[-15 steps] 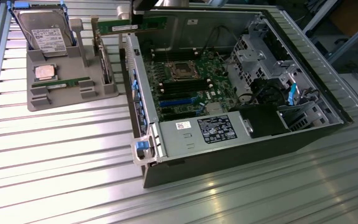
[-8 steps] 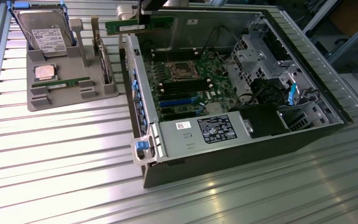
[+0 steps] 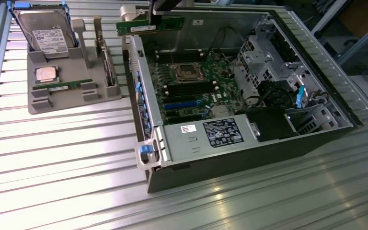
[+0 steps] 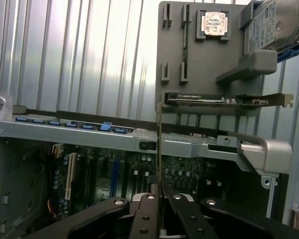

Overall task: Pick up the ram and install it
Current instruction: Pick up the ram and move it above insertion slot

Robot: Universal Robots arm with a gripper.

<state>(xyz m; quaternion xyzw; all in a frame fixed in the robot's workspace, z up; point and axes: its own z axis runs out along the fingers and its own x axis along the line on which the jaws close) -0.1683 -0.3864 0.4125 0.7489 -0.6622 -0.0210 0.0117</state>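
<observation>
Exterior view: the gripper [image 3: 156, 17] is clamping the ram [image 3: 139, 27] from above, jaws drawn nearly together on it, holding it level in the air over the corner of the open computer case [image 3: 147, 96] beside the grey tray [image 3: 75, 98]; a second stick [image 3: 59, 87] is lying along the tray's near edge. Wrist view: black fingers [image 4: 147, 209] are pinching the ram [image 4: 159, 144] edge-on above the motherboard [image 4: 119, 169].

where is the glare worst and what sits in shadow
Exterior view: strong glare on the ribbed table beside the computer case, one inner corner of which is dark. Wrist view: bright streaks on the table, the motherboard inside dim, the black tool dark, closed on the ram stick.
</observation>
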